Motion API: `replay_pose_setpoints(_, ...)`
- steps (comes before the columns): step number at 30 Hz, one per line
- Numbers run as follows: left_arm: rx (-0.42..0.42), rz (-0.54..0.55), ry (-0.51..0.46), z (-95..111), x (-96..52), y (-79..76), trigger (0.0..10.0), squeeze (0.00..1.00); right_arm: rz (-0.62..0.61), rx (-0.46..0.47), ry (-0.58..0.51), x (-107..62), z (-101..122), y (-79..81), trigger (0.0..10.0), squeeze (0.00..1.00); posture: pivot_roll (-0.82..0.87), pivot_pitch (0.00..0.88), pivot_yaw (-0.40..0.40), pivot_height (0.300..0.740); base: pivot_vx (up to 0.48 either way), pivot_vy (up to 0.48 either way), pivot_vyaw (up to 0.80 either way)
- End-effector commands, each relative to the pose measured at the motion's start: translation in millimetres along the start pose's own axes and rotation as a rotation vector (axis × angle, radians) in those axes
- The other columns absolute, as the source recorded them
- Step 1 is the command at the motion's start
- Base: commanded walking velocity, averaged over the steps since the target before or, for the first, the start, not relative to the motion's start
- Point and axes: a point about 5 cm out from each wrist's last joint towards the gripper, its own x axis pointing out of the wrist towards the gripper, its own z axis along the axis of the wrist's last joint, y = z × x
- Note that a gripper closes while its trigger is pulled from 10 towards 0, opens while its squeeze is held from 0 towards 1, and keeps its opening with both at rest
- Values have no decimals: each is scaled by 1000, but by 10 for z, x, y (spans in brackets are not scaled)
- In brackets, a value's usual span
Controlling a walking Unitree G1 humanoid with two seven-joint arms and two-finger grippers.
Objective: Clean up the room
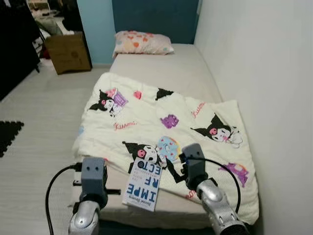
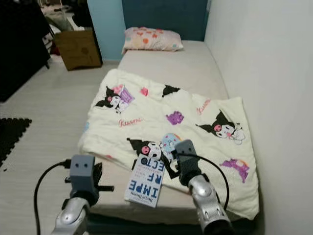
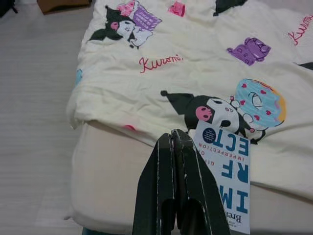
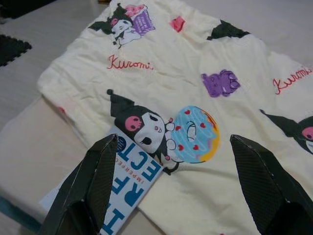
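White paperback book (image 1: pixel 143 183) with blue lettering flat at bed (image 1: pixel 176 68) foot edge, top tucked against cream cartoon-print blanket (image 1: pixel 166 122). Long axis running away from robot, between tools. Right tool (image 4: pixel 176 186) spread wide, nearer; left tool (image 3: pixel 177 186) pressed closed, empty, just beside.

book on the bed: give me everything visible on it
The book is a thin paperback with a white cover, big blue block letters and a dark round sticker near one corner. It lies flat and closed at the foot of the bed, one end on the bare mattress, the other overlapping the edge of the cartoon-print blanket. Neither claw touches it: the right claw hangs open above it, the left claw is shut beside it.
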Motion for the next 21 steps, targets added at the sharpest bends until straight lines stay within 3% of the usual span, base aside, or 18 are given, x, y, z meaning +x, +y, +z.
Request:
replay_pose_setpoints(1,8,14,29,-72,-32,58,10000,0,12,19,14,-1,-33,61,10000,0,-63,116,-44,740,0,480,0)
replay_pose_setpoints(6,11,14,25,-68,-25,64,10000,0,14,19,13,1,-30,66,10000,0,-61,113,-44,740,0,480,0)
replay_pose_setpoints(13,108,31,9,-58,1,95,10000,0,12,16,14,-3,-37,69,10000,0,-59,112,-43,740,0,0,0)
replay_pose_setpoints(21,119,10,26,-77,9,63,10000,0,6,13,17,-8,-45,58,10000,0,-60,115,-42,740,0,0,0)
